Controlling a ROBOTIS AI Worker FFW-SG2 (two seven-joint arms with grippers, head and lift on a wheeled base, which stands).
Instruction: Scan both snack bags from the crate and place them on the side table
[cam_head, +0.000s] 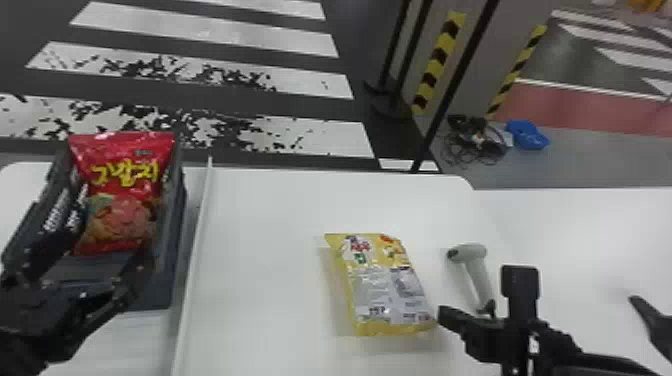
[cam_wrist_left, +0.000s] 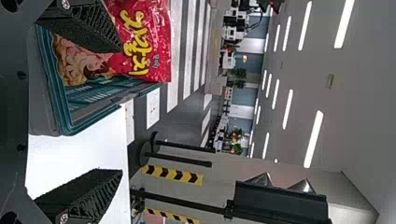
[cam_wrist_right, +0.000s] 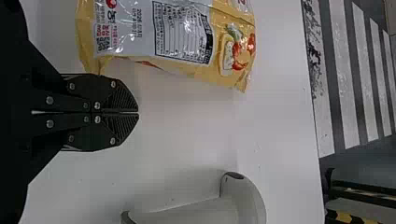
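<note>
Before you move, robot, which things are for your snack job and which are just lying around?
For the job:
- red snack bag, inside the crate
- yellow snack bag
- scanner

Just lying about:
- blue thing on the floor
- tangled cables beside it

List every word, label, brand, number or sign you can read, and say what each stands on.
Red snack bag: large yellow lettering; I can't quote it with certainty.
Yellow snack bag: red and black print and a boxed table, too small or blurred to quote reliably.
Hazard stripes behind the table: black and yellow, no words made out.
</note>
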